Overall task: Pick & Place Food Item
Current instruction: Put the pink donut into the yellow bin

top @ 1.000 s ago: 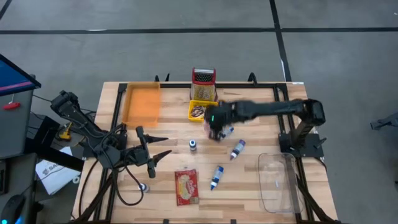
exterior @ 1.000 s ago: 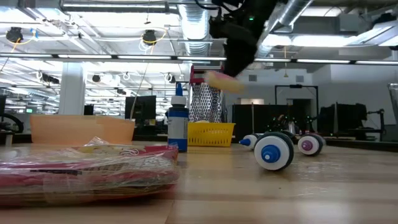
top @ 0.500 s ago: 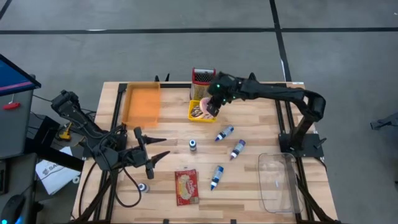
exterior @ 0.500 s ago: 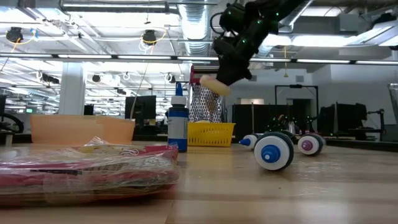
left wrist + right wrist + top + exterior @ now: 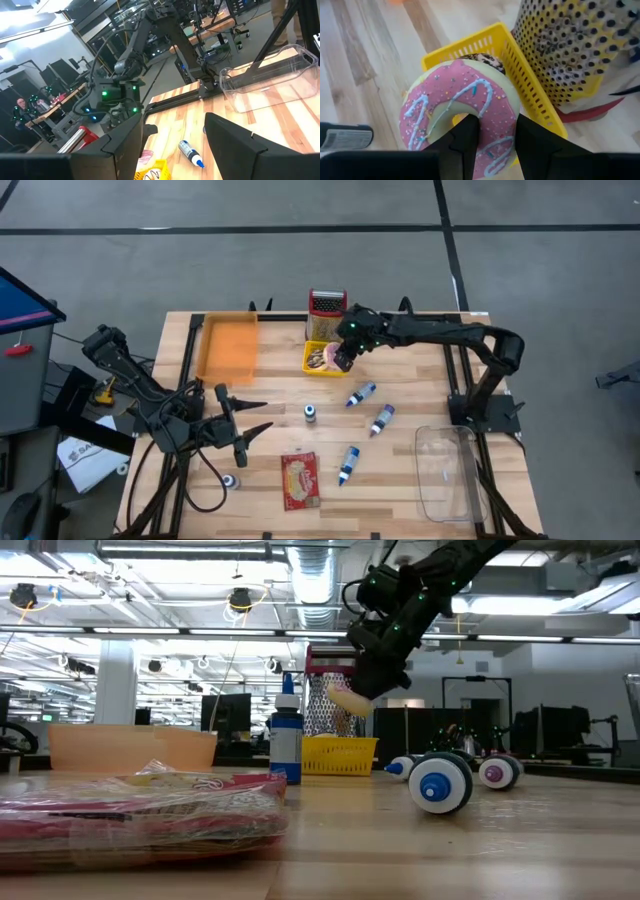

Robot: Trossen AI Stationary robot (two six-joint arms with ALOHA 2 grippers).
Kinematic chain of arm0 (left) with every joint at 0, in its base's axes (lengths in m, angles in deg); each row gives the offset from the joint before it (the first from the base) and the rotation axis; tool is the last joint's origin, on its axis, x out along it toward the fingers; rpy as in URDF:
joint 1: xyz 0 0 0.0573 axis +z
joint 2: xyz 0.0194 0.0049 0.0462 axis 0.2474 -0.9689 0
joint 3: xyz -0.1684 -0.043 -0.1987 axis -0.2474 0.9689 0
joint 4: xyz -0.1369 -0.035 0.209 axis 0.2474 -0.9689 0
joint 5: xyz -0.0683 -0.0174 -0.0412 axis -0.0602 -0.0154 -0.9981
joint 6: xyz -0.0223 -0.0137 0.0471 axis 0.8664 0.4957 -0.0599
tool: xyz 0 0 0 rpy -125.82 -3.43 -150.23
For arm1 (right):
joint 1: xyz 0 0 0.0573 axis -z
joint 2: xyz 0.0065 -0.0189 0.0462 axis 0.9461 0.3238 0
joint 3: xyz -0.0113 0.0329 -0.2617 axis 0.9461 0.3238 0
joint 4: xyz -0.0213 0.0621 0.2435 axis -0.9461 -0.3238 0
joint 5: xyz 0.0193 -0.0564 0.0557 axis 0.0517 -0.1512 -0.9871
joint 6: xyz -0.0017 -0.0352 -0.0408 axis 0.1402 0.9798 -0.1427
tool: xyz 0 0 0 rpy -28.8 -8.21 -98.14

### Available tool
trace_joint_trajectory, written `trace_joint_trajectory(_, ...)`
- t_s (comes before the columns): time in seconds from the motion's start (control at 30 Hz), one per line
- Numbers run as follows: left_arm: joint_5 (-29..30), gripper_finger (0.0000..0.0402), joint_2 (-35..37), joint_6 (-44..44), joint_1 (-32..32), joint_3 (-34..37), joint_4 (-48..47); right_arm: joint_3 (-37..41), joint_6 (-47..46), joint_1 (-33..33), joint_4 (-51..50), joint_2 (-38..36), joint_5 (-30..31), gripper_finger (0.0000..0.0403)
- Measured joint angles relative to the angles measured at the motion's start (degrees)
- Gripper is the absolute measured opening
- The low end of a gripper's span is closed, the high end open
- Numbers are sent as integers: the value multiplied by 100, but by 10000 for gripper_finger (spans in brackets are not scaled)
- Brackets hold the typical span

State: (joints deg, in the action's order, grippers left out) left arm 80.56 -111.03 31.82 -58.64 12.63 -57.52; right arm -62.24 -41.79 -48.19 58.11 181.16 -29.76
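Wooden table (image 5: 420, 395) holds a clear bin (image 5: 446, 476) at near right and an orange tray (image 5: 228, 345) at far left. Right gripper (image 5: 343, 358) pinches a pink frosted donut (image 5: 460, 112) above the yellow basket (image 5: 318, 359), beside a grater (image 5: 327, 311). Left gripper (image 5: 262, 417) waits near left, jaws spread.

You get even, soft overhead light on the table (image 5: 410, 480), with faint shadows. In the low view, ceiling lights (image 5: 240, 600) glare and the near packet (image 5: 140, 805) blurs. The right wrist view stays sharp.
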Motion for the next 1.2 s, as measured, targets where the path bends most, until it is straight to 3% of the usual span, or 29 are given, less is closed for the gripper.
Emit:
trace_joint_trajectory(0.3,0,210,0,1,0,0,0,419,-159,2,719,-2,71,111)
trace_joint_trajectory(0.83,-2,210,-2,2,0,0,18,585,-155,-35,858,-1,315,111)
trace_joint_trajectory(1.2,-4,210,-7,4,-17,-4,16,585,-114,-24,1100,669,330,111)
